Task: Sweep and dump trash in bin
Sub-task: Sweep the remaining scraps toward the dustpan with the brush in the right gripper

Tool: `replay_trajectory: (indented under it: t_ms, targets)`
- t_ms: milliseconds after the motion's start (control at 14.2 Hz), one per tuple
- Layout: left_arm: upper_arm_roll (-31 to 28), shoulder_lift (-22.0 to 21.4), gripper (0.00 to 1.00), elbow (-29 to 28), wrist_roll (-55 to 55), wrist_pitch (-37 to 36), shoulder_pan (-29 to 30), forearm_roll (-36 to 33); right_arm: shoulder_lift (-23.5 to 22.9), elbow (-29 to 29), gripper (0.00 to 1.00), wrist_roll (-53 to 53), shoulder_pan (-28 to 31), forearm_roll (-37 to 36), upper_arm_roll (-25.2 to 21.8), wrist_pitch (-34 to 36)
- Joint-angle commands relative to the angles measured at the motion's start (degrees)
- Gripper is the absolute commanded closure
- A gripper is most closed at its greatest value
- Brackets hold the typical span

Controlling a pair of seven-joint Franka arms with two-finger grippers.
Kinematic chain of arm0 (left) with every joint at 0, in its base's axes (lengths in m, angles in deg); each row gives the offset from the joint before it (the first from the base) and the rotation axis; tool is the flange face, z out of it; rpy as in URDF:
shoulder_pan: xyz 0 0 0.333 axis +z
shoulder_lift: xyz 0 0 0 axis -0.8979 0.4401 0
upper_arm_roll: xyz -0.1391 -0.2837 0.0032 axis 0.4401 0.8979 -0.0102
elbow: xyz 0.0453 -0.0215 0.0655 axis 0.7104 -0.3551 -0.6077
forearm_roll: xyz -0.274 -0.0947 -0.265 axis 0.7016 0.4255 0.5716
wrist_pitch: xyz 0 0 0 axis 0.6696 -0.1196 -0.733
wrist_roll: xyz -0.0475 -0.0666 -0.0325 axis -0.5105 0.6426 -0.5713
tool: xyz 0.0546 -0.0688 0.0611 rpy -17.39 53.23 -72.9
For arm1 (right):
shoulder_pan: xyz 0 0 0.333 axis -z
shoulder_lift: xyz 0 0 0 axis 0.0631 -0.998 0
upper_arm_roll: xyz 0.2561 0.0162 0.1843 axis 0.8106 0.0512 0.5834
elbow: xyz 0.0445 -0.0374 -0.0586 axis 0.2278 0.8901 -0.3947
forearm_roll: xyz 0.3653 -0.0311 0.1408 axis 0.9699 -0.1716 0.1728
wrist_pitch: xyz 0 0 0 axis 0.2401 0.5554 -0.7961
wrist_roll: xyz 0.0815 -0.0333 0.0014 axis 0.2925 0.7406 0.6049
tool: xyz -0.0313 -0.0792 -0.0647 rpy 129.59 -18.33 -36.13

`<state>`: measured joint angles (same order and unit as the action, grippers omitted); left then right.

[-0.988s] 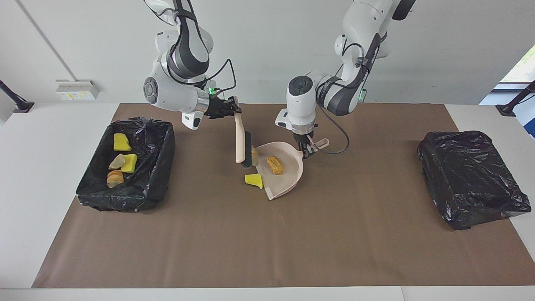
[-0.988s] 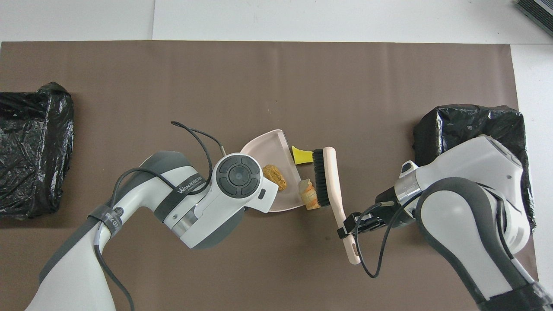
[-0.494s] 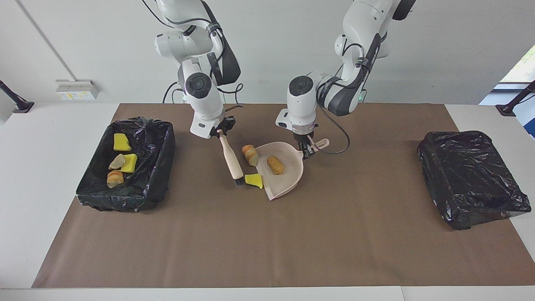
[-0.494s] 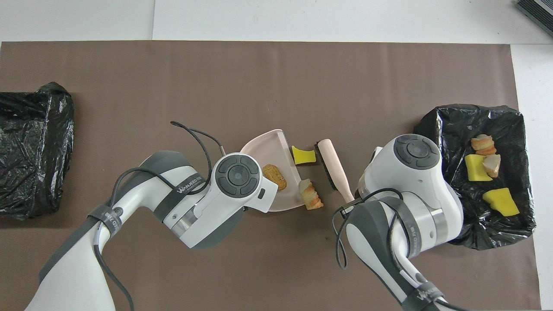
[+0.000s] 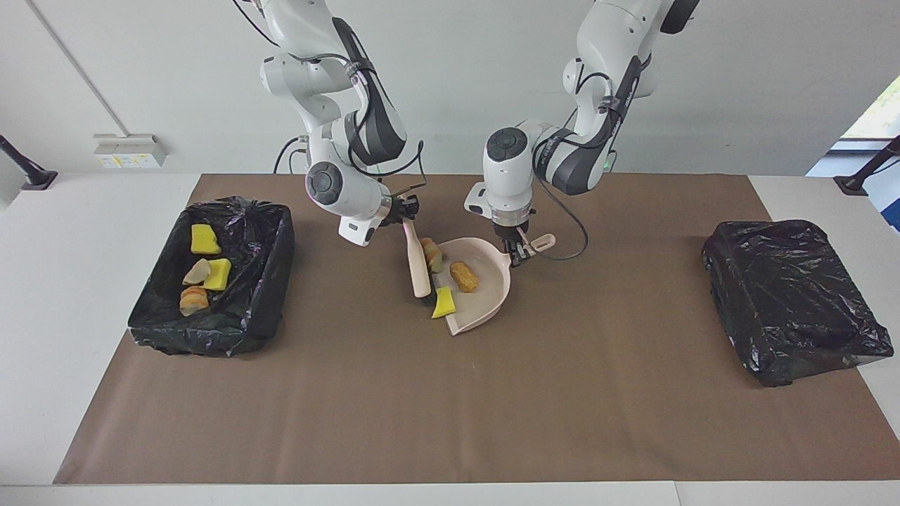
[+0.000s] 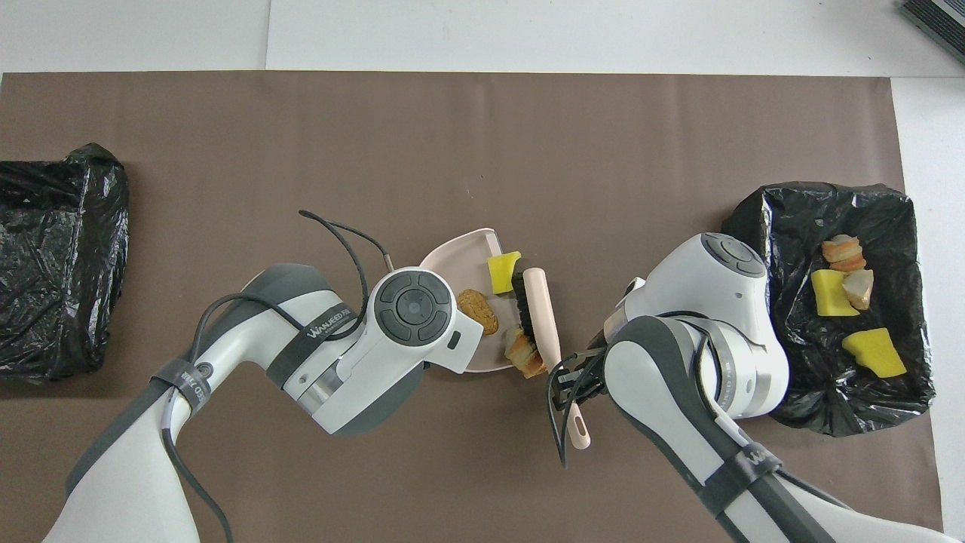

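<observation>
Right gripper (image 5: 407,209) clamped tight on the upper end of the brush (image 5: 419,265) handle, nearest the robots; brush slants down and away from the robots, bristles at the open mouth of the dustpan (image 5: 492,301). Left gripper (image 5: 519,251) closed on the dustpan handle, fingers nearly together around it, at the pan's corner toward the left arm's end; pan flat on the brown mat (image 5: 492,407).

Trash at the pan: layered tan-orange lump (image 5: 431,254) at the pan's mouth, touching the brush, at the end of the mouth nearest the robots. Brown roll (image 5: 464,276) inside the pan, near the middle. Yellow sponge piece (image 5: 444,302) on the pan's lip, farther from the robots than the lump, touching the bristle tip.

Open bin (image 5: 264,281) lined with black plastic at the right arm's end of the table, well apart from the pan. In it four scraps: yellow sponge (image 5: 204,239) nearest the robots, then a pale lump (image 5: 196,272) touching a second yellow sponge (image 5: 219,274), then an orange-tan layered lump (image 5: 193,300) farthest.

Second black-bagged bin (image 5: 787,299) at the left arm's end, near the mat edge.

Bare mat between pan and each bin; wide bare strip from the pan's farthest edge out to the mat's edge.
</observation>
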<state>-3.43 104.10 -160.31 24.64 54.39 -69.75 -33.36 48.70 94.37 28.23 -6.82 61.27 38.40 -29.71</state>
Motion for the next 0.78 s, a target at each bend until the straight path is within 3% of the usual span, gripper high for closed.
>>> replay_trajectory:
  t_ms: [0,282,494,705]
  targets:
    - [-0.16,-2.03,1.00,-3.26,-0.95,0.74,0.59,0.19,3.75,0.63,1.00,1.32,0.33,6.10,0.34,3.04]
    - [-0.16,-2.03,1.00,-3.44,-0.86,1.27,0.77,0.19,8.16,-2.25,1.00,0.97,2.25,2.55,-0.53,9.45]
    - [-0.24,-1.94,1.00,-3.44,-1.56,1.27,0.85,0.28,7.28,-5.26,1.00,0.61,1.21,-18.14,0.08,7.47]
    - [-0.94,-1.94,1.00,-2.74,-8.83,1.27,2.00,0.45,4.31,-7.79,1.00,1.49,1.73,-31.72,0.08,4.73]
